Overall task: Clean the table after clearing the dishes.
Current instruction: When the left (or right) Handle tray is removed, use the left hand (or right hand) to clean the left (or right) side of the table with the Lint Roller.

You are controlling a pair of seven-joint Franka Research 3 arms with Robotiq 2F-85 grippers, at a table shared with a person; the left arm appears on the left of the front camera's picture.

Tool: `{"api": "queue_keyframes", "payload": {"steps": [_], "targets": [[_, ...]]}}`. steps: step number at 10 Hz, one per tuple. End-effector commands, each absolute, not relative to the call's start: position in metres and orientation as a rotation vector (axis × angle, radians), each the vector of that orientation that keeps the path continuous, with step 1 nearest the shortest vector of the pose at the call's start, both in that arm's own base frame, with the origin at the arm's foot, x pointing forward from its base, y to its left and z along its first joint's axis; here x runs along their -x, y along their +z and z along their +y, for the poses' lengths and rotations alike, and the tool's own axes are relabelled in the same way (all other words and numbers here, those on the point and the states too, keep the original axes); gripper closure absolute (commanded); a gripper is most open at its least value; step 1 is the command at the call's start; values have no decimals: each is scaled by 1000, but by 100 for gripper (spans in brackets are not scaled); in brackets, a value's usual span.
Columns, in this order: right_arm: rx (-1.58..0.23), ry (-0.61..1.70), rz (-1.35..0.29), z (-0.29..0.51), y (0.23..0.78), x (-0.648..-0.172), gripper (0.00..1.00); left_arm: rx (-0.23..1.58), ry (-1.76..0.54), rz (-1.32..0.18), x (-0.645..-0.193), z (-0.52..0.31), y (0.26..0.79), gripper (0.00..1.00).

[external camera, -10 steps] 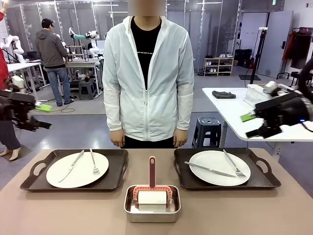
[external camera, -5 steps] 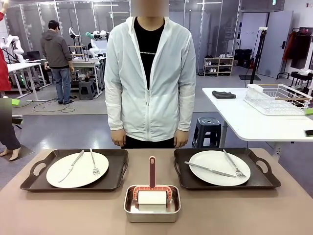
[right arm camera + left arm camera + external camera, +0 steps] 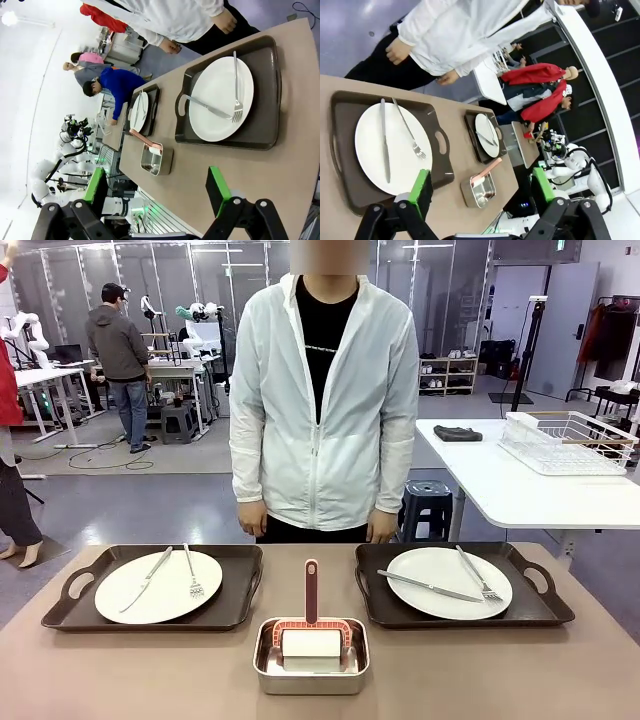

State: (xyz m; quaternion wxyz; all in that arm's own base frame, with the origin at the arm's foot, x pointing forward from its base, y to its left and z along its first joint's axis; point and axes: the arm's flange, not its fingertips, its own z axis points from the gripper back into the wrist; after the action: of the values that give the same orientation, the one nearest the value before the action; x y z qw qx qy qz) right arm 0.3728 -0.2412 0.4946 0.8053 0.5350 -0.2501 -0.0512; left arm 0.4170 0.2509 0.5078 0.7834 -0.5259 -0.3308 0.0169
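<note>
Roller [image 3: 311, 644] lower half visible inside pan [image 3: 311, 683] on table [image 3: 150, 670].

Steel pan [image 3: 311, 684] w/ red-handled roller [image 3: 311, 642], person [image 3: 322, 410] in white jkt, wire rack [image 3: 566, 443], stool [image 3: 429, 502]

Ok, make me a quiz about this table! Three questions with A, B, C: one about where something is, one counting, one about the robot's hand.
1. Where is the steel pan? A) between the two trays, nearer the robot B) on the floor C) in the person's hands
2. How many white plates? A) one B) two C) four
3. The left gripper is: A) squeezing a fork B) open and empty C) shut on a handle
Answers: 1A, it sits by the gap between the trays; 2B, one on each tray; 3B, its fingers stand apart with nothing between.
</note>
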Motion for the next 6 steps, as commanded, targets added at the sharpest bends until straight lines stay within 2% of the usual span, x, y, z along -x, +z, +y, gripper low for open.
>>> {"api": "queue_keyframes", "payload": {"steps": [1, 5, 6], "targets": [[-1132, -112, -522, -235, 498, -385, 0, 1135, 88, -756, -415, 242, 513, 0], [-1110, -140, -499, -229, 491, -390, 0, 1113, 173, -796, -416, 254, 515, 0], [-1129, -102, -509, -231, 489, -387, 0, 1115, 86, -744, -421, 251, 511, 0]]}}
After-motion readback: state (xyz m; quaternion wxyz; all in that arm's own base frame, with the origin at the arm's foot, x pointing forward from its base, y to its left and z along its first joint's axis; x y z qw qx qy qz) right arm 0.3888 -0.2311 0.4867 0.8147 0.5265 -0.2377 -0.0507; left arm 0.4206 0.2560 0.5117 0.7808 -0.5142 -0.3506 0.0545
